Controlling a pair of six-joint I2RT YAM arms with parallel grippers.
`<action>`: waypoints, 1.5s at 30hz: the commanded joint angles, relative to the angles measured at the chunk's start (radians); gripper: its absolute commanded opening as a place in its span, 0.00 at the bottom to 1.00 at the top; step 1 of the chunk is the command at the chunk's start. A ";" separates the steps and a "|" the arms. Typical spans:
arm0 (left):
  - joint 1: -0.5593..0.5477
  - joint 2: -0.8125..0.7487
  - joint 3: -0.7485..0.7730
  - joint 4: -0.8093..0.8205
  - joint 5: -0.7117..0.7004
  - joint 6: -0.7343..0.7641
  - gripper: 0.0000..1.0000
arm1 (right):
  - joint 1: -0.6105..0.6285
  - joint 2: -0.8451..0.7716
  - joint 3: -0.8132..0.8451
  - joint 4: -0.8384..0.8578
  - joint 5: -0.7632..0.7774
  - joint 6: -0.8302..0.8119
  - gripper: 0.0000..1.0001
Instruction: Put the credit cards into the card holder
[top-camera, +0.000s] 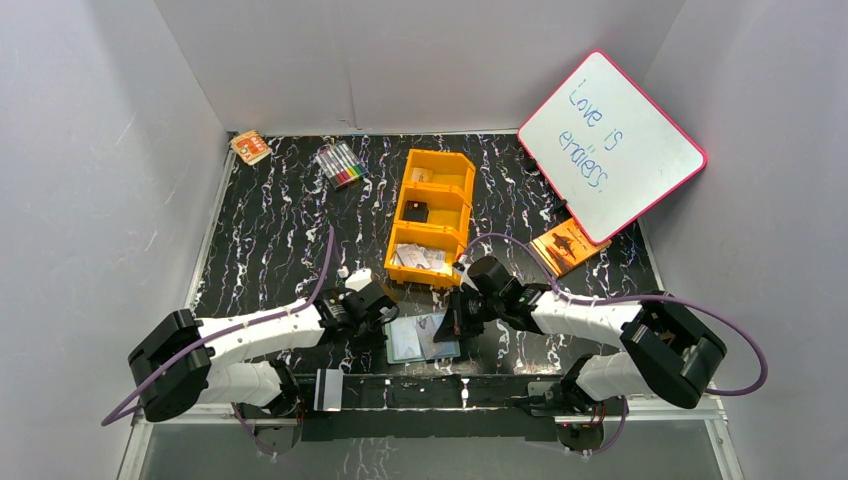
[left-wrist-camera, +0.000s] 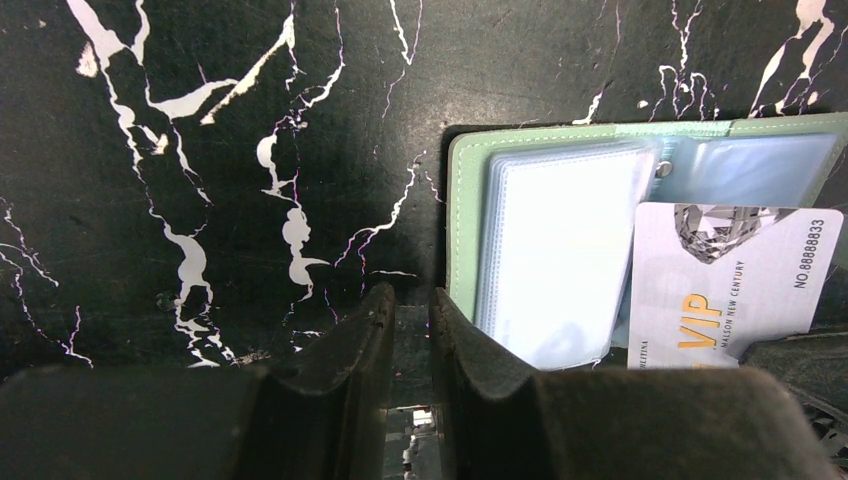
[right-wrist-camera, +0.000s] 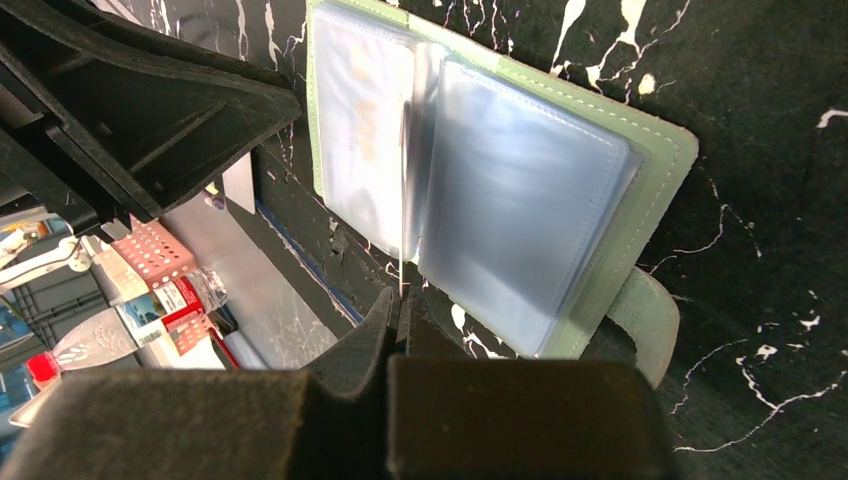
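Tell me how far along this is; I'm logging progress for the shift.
Done: the card holder lies open on the table. In hand: the right pincer is shut on a VIP card above the holder; the left pincer hovers empty beside it. Left: more cards sit in the orange tray's near compartment.

Card holder (left-wrist-camera: 462, 230): matt sage-green leather-look cover, stitched along the edge.
Pockets (right-wrist-camera: 520, 200): clear plastic film, glossy.
Credit card (left-wrist-camera: 730, 290): smooth, glossy pale plastic with print.
Table (left-wrist-camera: 200, 120): black marble-look top, slight sheen.
My left fingers (left-wrist-camera: 345, 360): matt black plastic, finely ridged.
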 joint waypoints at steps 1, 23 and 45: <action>-0.005 0.001 -0.004 -0.002 -0.014 -0.006 0.18 | 0.000 0.006 0.010 0.042 -0.021 -0.003 0.00; -0.005 0.030 -0.015 0.042 0.029 -0.008 0.16 | -0.002 0.050 -0.019 0.155 -0.045 0.054 0.00; -0.005 0.025 -0.048 0.091 0.070 -0.038 0.14 | 0.005 0.070 -0.082 0.265 0.041 0.189 0.00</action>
